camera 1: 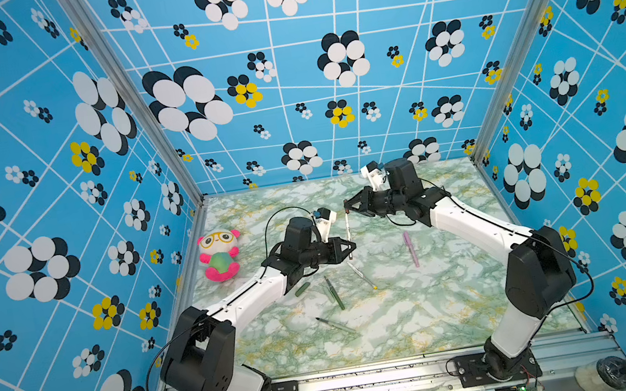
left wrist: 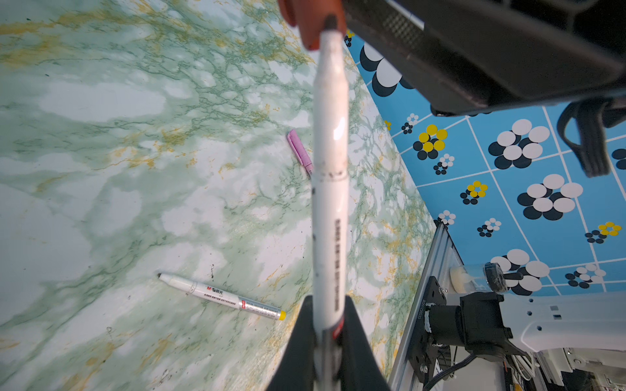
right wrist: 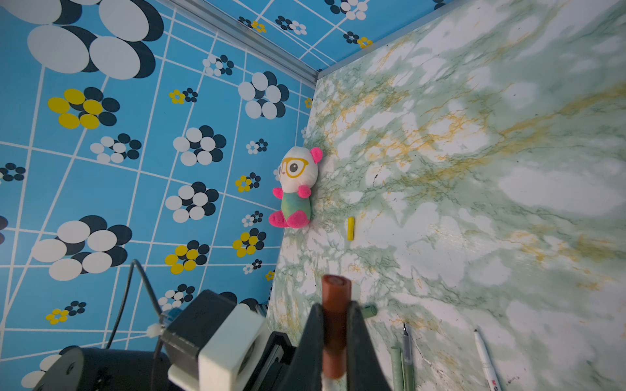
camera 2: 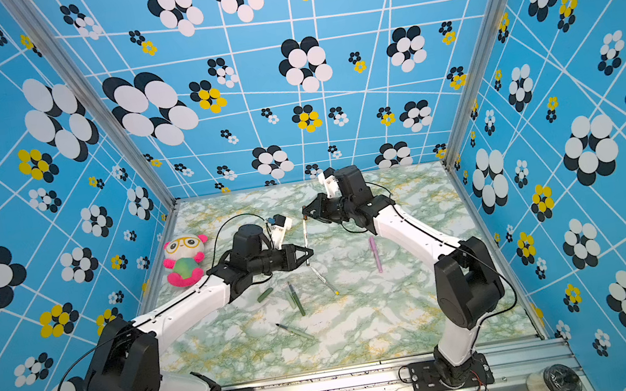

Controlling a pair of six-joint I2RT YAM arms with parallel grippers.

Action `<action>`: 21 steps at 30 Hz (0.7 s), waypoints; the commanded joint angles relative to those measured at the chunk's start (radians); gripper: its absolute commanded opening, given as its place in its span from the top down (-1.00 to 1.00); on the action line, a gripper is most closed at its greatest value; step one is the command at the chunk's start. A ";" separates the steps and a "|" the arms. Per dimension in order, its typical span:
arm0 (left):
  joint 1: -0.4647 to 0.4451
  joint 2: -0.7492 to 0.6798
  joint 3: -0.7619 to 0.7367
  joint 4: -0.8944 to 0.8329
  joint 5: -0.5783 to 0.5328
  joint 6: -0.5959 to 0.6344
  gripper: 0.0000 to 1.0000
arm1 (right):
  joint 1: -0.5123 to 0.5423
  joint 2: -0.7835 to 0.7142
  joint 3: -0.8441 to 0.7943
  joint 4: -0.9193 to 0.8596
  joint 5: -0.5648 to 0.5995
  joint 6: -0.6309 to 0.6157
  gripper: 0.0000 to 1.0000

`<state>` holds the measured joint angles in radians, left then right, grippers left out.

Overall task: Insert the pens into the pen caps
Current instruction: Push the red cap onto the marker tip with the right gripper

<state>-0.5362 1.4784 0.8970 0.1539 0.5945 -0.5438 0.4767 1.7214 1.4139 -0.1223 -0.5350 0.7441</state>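
My left gripper (camera 1: 352,246) (left wrist: 327,304) is shut on the rear of a white-barrelled pen (camera 1: 348,233) (left wrist: 330,189), held above the table. My right gripper (camera 1: 346,204) (right wrist: 334,308) is shut on the brown cap (right wrist: 335,325) (left wrist: 310,20). The pen's tip meets the cap's mouth; how deep it sits is hidden. On the table lie a white pen with a yellow end (camera 1: 362,276) (left wrist: 223,297), a pink pen (camera 1: 410,249), a dark green pen (camera 1: 334,293) beside a pale green cap (camera 1: 329,295), a dark green cap (camera 1: 302,289), a pale green pen (camera 1: 337,324) and a yellow cap (right wrist: 350,228).
A plush panda (camera 1: 219,256) (right wrist: 298,189) sits against the left wall on the marble-patterned table (camera 1: 426,314). Patterned blue walls close in the left, back and right sides. Both arm bases stand on the metal rail (camera 1: 372,381) at the front edge.
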 commanded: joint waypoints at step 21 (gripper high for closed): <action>0.008 -0.009 -0.025 0.029 0.013 -0.010 1.00 | 0.014 -0.006 0.024 0.027 0.023 0.041 1.00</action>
<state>-0.5362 1.4780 0.8890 0.1627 0.5949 -0.5549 0.4835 1.7214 1.4143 -0.1215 -0.5076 0.7742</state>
